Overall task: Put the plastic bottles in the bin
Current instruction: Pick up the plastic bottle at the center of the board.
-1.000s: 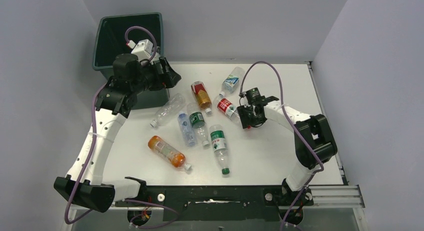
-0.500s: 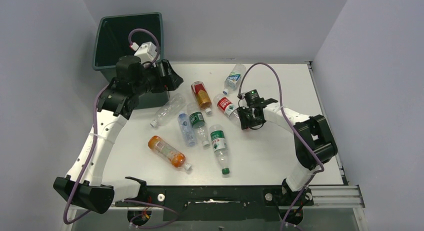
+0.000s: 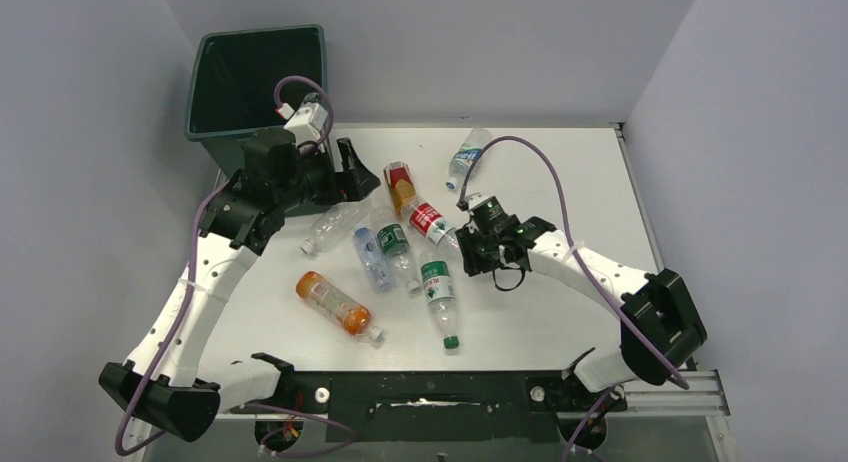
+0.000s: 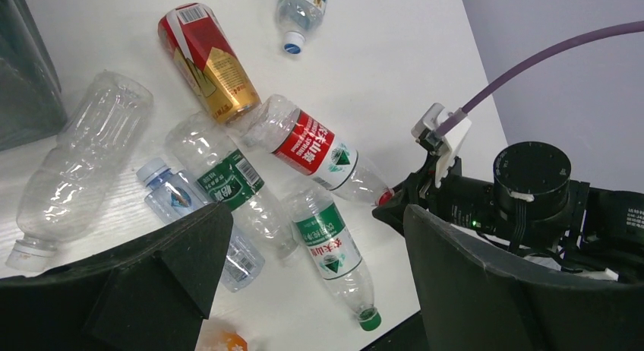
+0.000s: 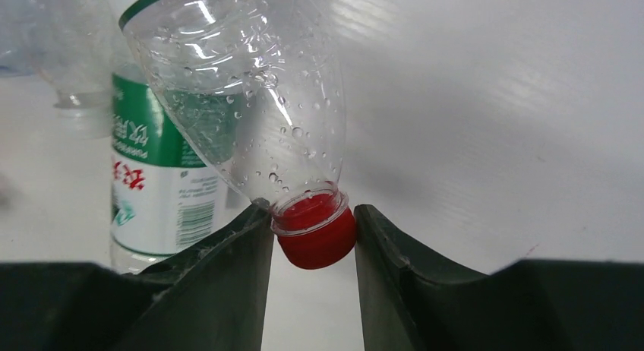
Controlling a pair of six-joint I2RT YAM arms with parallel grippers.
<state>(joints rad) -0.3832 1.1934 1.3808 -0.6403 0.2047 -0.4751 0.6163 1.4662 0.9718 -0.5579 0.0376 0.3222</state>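
Since a second ago the right gripper [image 5: 313, 218] has swung in from the right side of the worktop [image 3: 560, 182] toward its middle. The red-label bottle [image 3: 427, 220] has slid left with it, and its base now lies against the red-and-gold bottle [image 3: 401, 188]. We also note the left gripper [image 3: 352, 170] has come away from the bin [image 3: 262, 32] and out over the worktop, just beside the bin's near right corner.

Count: one bin, dark green, at the far left corner. Eight bottles, seven lying on the worktop and the red-label one lifted at its cap end:
- blue-label bottle [image 3: 465, 158], near the far edge
- red-and-gold bottle
- red-label bottle
- unlabelled clear bottle [image 3: 335, 222]
- dark-green-label bottle [image 3: 394, 240]
- small blue bottle [image 3: 372, 258]
- green-cap bottle [image 3: 438, 290]
- orange bottle [image 3: 334, 302], nearest the near edge

Apart from the red-label bottle, the other seven lie where they lay before.

Grips: the right gripper pinches the red cap [image 5: 317, 237] of the red-label bottle, a finger on each side. The left gripper gapes wide, with nothing between its fingers.
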